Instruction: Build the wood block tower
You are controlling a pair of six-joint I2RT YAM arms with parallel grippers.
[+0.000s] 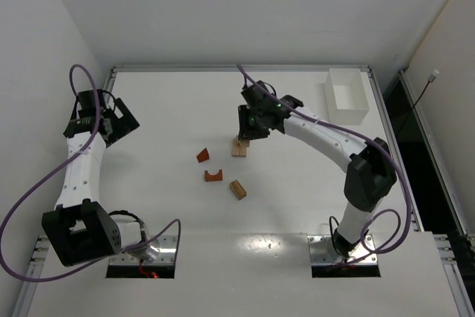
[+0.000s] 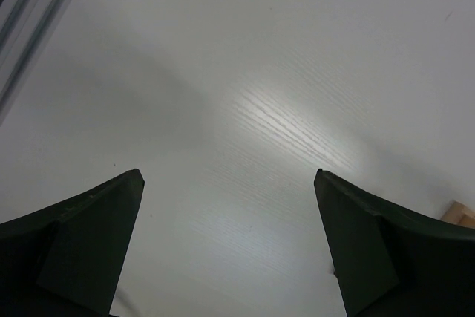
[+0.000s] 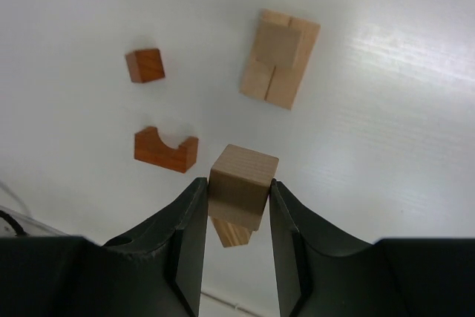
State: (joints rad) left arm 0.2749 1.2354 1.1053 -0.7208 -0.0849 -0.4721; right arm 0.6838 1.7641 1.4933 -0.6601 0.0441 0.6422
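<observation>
The right pincer (image 3: 236, 185) is closest to its camera. Its two fingers are clamped on the sides of a held block (image 3: 243, 172), which is pale tan, roughly cube-shaped and raised above the desk (image 1: 297, 213). Well to the near side of it a tan block (image 3: 231, 233) lies on the desk. Only its near end shows; the rest is hidden by the held block. In the top view the held block cannot be made out with certainty, because the dark pincer is in the way.

The tower (image 3: 278, 57) stands near the middle of the desk, and in the top view it is just on the near side of the right pincer. It is low: pale pieces lie flat and close together, with a smaller square piece on top. The seams suggest three pieces, but I cannot count them with certainty.

Left of the tower and apart from it are two reddish-orange pieces. One is an orange block (image 3: 145, 64) whose shape is hard to tell. The other, nearer, is an arch (image 3: 165, 150) with its hollow turned to the far side. So three pieces lie loose on the desk and one is held.

The left pincer (image 2: 227, 176) is well apart from all of this, on the left side, and its fingers stand wide apart over bare desk. At the right edge of its view a tan corner (image 2: 464, 214) is cut off, and I cannot tell what it belongs to.

One white box (image 1: 346, 94), open at the top, sits at the far right of the desk.
</observation>
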